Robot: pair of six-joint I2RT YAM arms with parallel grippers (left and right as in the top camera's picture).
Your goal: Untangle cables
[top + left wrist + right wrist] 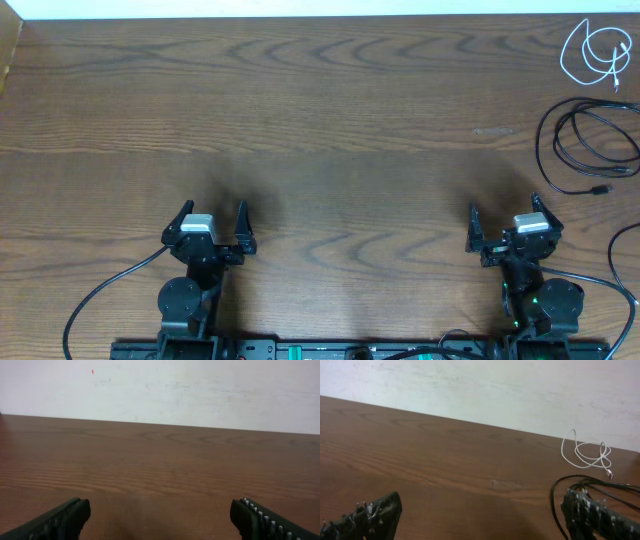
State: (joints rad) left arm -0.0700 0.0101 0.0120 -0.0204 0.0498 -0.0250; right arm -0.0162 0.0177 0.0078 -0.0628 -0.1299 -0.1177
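1. Left gripper (213,210): jaws wide apart, empty, low over the table (320,120), near its front edge, left side.
2. Right gripper (505,208): jaws wide apart, empty, near the table's front edge, right side.
3. Left arm (185,290) and right arm (540,295): folded back, fingers pointing toward the table's far edge.

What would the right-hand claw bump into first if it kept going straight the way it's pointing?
Probably nothing: ahead of the right gripper lies only bare table up to its far edge. The black cables and white cable sit off to its right, though how narrowly it clears them is unclear.
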